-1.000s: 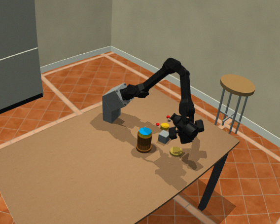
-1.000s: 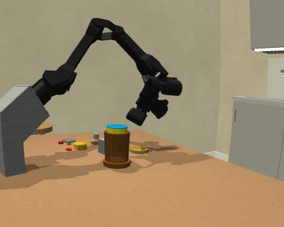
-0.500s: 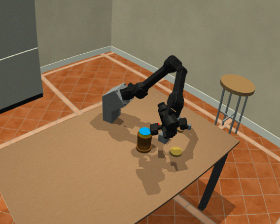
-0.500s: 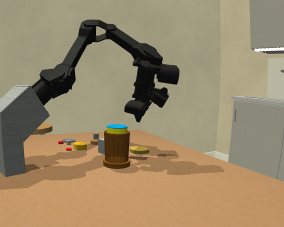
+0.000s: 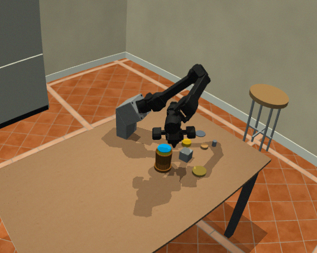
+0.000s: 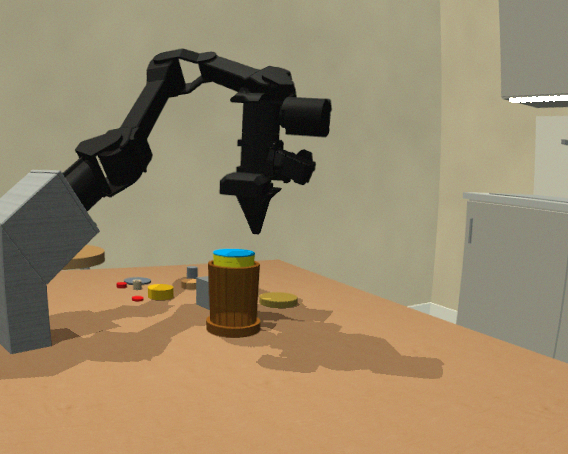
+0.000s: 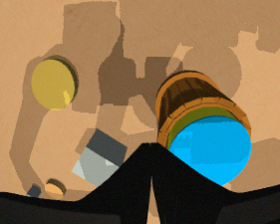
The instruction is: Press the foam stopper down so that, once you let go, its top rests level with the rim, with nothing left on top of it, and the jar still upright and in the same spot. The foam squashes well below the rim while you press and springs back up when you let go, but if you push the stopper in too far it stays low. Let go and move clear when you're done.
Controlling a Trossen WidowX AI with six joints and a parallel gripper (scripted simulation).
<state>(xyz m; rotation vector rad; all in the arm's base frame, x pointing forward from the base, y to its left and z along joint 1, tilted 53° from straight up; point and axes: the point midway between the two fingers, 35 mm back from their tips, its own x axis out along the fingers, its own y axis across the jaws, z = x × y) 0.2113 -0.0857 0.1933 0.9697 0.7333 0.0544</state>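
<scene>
While hovering: end effector point(image 6: 254, 231) pointed down above the stopper, apart from it
End effector: fully closed, nothing held
Stopper point(image 6: 233, 257): blue-topped, stood proud of jar point(image 6: 233, 300) rim
Jar: upright on counter point(image 6: 332, 410)
</scene>
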